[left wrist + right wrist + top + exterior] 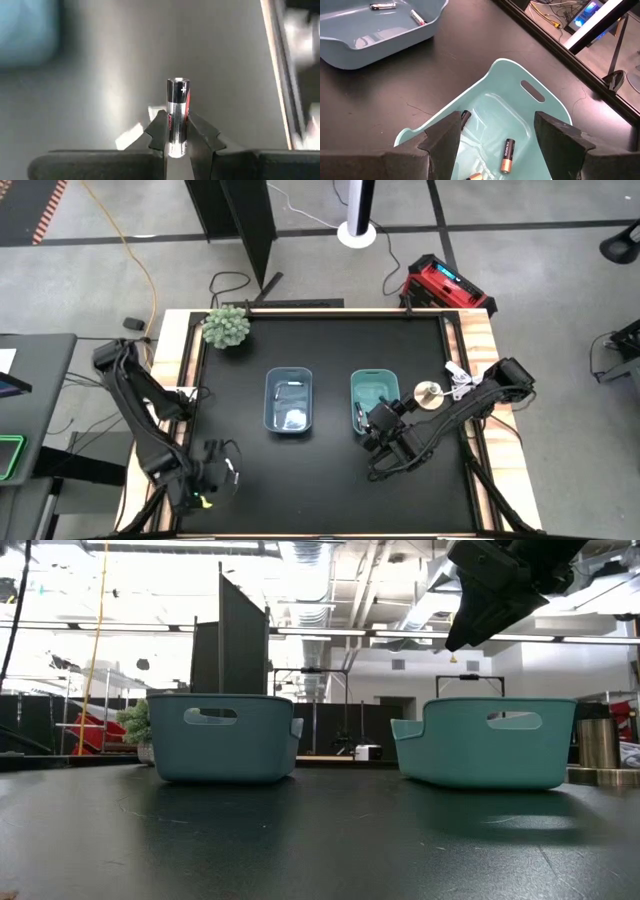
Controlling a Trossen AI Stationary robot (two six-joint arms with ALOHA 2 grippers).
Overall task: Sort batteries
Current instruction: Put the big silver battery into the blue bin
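My left gripper (213,468) is near the table's near left corner, shut on a silver-and-black battery (177,100) with a red mark. My right gripper (497,121) hovers open over the near end of the teal bin (374,383); in the low view, my right gripper (478,615) is well above the rim of the teal bin (485,745). Dark batteries with coppery ends (507,155) lie on that bin's floor. The blue bin (290,402) stands to its left. Whitish-silver batteries (382,6) lie on its floor. My left gripper pinches the battery between its two fingertips (159,131), by the battery's silver end (176,135). The dark end (178,86) sticks out past the fingertips, along the line of the fingers. The battery is clear of the table.
A small green plant (227,327) sits at the table's far left corner. A round pale object (428,393) lies by the right edge. Wooden strips (480,340) border the black tabletop. Bare black surface stretches between the bins and the near edge (320,840).
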